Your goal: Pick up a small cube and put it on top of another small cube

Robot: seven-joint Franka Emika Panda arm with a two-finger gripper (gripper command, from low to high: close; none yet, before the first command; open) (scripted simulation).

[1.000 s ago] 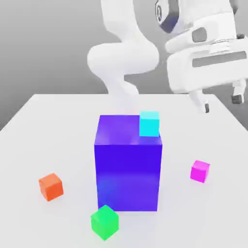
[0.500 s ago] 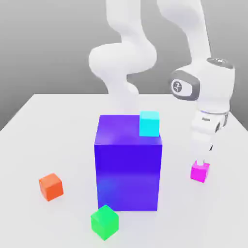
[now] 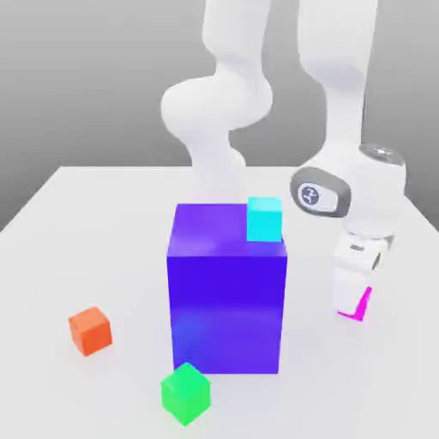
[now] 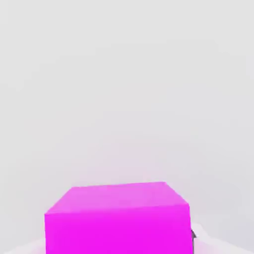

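Fingers (image 3: 351,302) clamped on the small cube (image 3: 362,306), low over the pale worktop (image 3: 103,223). Plain pale worktop behind the fingers.

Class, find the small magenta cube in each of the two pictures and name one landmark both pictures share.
Exterior view: the magenta cube sits on the table toward the exterior view's right, beside the big blue-purple block, mostly hidden behind the gripper that has closed on it.
Hand view: the magenta cube shows large and close.
Shared landmark: the pale table surface under the cube.
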